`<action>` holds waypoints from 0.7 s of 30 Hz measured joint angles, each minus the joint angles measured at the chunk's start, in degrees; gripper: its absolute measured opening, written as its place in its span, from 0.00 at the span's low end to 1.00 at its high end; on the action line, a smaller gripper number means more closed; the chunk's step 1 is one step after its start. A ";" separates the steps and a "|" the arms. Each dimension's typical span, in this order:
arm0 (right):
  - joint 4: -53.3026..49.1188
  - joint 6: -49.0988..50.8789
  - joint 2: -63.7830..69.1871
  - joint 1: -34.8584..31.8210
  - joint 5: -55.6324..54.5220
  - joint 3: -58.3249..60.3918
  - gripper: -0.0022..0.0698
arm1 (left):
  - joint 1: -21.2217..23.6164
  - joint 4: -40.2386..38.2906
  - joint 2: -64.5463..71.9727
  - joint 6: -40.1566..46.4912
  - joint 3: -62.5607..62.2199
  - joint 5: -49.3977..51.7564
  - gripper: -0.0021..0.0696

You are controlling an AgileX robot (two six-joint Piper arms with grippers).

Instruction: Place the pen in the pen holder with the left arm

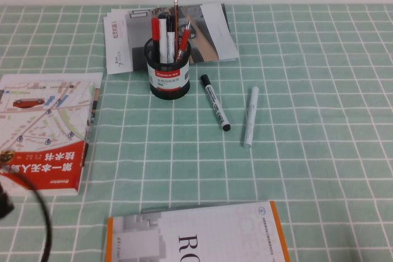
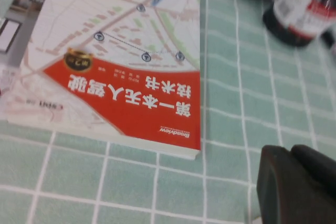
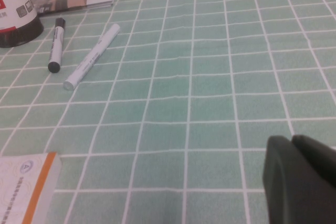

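Table (image 1: 319,170) — green cloth with a white grid, bearing everything below.

Red-and-white book (image 1: 43,130) — flat at the robot's left edge of the table; fills most of the left wrist view, so the left gripper hangs just beside its near corner.

Orange-edged booklet (image 1: 196,234) — near edge, centre.

Brochures (image 1: 166,35) — fanned out at the far side, behind the pen holder.

Left gripper (image 2: 294,184) — raised at the near left, fingers pressed together, holding nothing. In the high view only a cable loop of the left arm (image 1: 31,213) shows.

Right gripper (image 3: 299,179) — over bare cloth on the right side, well apart from the pens; fingers appear closed and empty.

Pen holder (image 1: 170,69) — black mesh cup, upright, already carrying red-capped pens and others.

All-white marker (image 1: 250,116) — lying just right of the pen, not the target.

Pen (image 1: 215,102) — white barrel, black cap, flat on the cloth just right of the holder. Its long axis runs from the cap at the far end to the black tip nearer the robot, slanting rightward.

Judgement: the pen lies forward and to the right of the left gripper, past the book's corner; the path looks open, though the jaws must part first, and the crowded holder leaves little room.
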 joint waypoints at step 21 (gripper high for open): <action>0.00 0.00 0.00 0.00 0.00 0.00 0.00 | -17.34 -9.97 53.56 19.21 -41.73 11.50 0.03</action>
